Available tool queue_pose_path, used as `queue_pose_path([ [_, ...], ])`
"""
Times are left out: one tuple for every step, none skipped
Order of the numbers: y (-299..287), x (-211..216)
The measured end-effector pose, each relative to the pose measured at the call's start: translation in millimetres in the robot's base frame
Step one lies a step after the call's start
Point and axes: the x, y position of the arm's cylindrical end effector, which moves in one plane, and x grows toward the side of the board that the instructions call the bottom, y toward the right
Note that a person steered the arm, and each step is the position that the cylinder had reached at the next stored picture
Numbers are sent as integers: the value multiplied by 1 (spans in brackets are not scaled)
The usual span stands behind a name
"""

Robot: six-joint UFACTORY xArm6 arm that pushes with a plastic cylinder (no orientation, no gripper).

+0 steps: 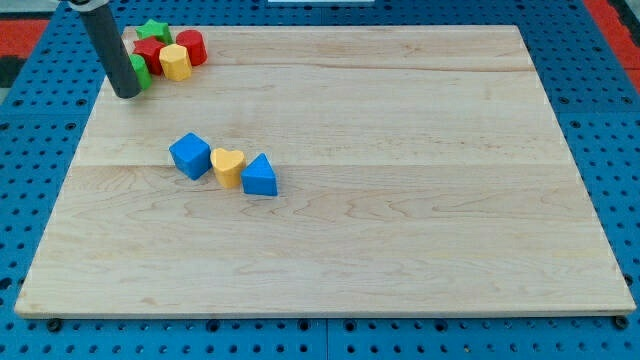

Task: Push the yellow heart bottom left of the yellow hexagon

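The yellow heart (pixel 228 166) lies left of the board's middle, wedged between a blue cube (pixel 190 155) on its left and a blue triangle (pixel 260 176) on its right, touching both. The yellow hexagon (pixel 175 62) sits in a cluster at the view's top left. My tip (pixel 126 92) rests on the board at the top left, just left of that cluster and against a green block (pixel 141 72). The tip is well above and left of the heart.
Around the hexagon are a green star (pixel 154 31), a red block (pixel 149 52) and a red cylinder (pixel 192 47). The wooden board (pixel 400 200) lies on a blue perforated table; its left edge is near my tip.
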Motion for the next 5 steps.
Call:
queue_pose_path([
  [-8, 13],
  [21, 59],
  [25, 109],
  [27, 149],
  [102, 162],
])
